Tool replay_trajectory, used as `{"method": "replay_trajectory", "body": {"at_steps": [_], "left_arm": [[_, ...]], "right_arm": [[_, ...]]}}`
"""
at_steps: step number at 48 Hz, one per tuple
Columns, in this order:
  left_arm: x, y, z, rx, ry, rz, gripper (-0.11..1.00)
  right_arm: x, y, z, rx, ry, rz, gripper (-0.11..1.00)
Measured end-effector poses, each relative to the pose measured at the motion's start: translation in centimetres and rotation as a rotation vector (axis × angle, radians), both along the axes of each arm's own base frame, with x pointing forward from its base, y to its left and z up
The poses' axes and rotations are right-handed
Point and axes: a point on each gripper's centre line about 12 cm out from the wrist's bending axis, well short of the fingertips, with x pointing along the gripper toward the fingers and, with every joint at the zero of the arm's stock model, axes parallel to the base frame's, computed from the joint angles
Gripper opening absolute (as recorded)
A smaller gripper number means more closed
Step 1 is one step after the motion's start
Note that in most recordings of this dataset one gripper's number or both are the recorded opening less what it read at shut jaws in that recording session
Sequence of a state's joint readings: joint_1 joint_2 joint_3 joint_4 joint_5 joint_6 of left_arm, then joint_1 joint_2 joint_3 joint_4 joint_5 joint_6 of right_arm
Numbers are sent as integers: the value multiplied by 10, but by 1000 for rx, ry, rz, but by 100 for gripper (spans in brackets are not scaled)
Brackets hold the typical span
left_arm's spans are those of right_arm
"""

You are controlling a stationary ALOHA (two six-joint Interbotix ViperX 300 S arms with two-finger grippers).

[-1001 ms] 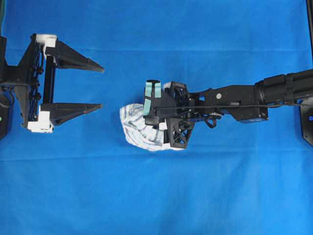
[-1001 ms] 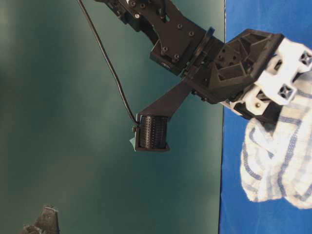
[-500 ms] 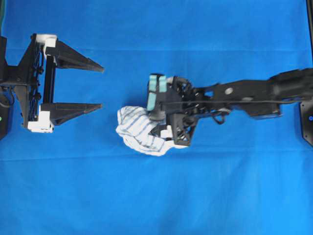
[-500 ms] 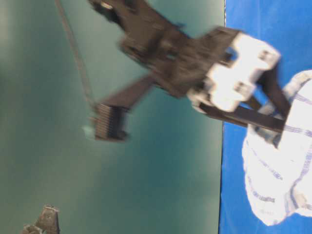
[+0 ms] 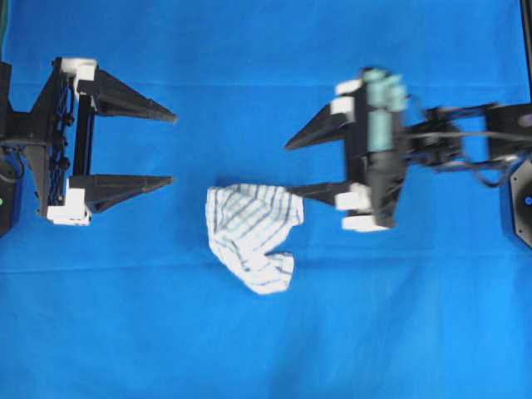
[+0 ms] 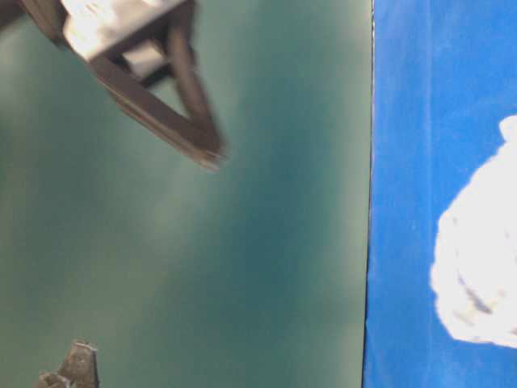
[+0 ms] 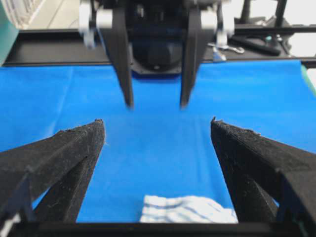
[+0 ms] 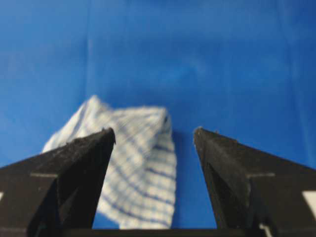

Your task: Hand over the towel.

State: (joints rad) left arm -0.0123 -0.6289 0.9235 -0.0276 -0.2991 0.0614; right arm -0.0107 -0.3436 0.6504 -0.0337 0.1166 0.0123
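Note:
The towel point(image 5: 252, 234), white with thin blue checks, lies crumpled on the blue sheet point(image 5: 266, 66) in the middle, held by nothing. My right gripper point(image 5: 289, 169) is open and blurred, hovering just right of the towel and above it. In the right wrist view the towel point(image 8: 138, 163) shows below, between and left of the spread fingertips of the right gripper point(image 8: 154, 131). My left gripper point(image 5: 173, 149) stands open at the left, empty, a short gap from the towel. Its wrist view shows the towel point(image 7: 187, 210) low between its jaws and the right gripper point(image 7: 156, 103) opposite.
The blue sheet covers the whole table. Arm bases sit at the left edge point(image 5: 8, 166) and right edge point(image 5: 522, 199). In the table-level view one blurred right finger point(image 6: 153, 113) hangs before a green backdrop, with the towel point(image 6: 481, 275) at the right.
My right gripper has opened, let go of the towel and pulled back to the right and upward. The towel has dropped onto the sheet. The left gripper has not moved.

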Motion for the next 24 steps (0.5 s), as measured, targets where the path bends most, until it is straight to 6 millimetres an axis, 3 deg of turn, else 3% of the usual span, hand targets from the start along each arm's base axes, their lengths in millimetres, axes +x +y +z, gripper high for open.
{"method": "replay_trajectory", "body": {"at_steps": [9,24], "left_arm": [[0,0,-1,0,2,0,92],[-1,0,-2,0,6,0,92]], "right_arm": [[-29,1,23,-2,-164,4,69],[-31,1,21,-3,-196,7,69]]}}
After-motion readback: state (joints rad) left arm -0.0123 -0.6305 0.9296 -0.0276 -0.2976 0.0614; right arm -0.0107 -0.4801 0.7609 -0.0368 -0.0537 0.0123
